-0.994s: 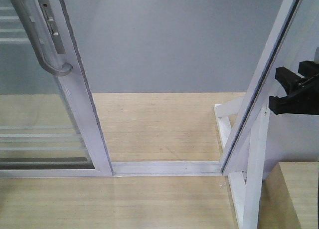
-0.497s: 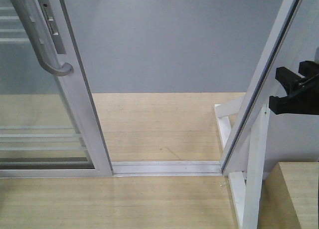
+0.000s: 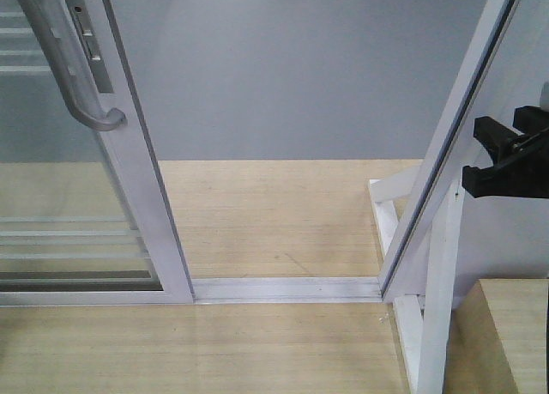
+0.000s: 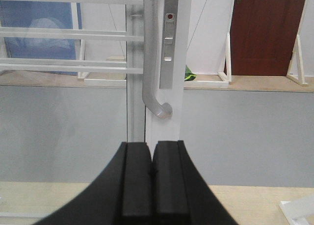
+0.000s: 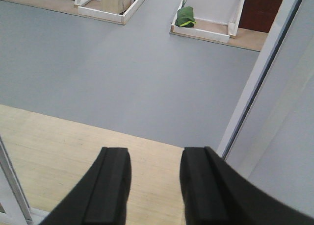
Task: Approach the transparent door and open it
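The transparent door point(image 3: 51, 188) stands at the left of the front view, its white stile point(image 3: 146, 197) carrying a curved grey pull handle point(image 3: 86, 85). A wide gap lies between that stile and the white jamb point(image 3: 446, 154) on the right. In the left wrist view the handle point(image 4: 149, 63) and stile point(image 4: 169, 122) rise just ahead of my left gripper point(image 4: 152, 154). That gripper is shut on nothing, below the handle's hooked end and apart from it. My right gripper point(image 5: 154, 159) is open and empty over the wooden floor. It shows as black fingers point(image 3: 493, 132) beside the jamb.
A metal floor track point(image 3: 287, 287) runs between stile and jamb. White support braces point(image 3: 433, 308) and a wooden box point(image 3: 515, 334) stand at the lower right. Grey floor point(image 3: 292, 76) lies beyond the opening, with a green object point(image 5: 186, 16) on a far platform and a dark red door point(image 4: 267, 31).
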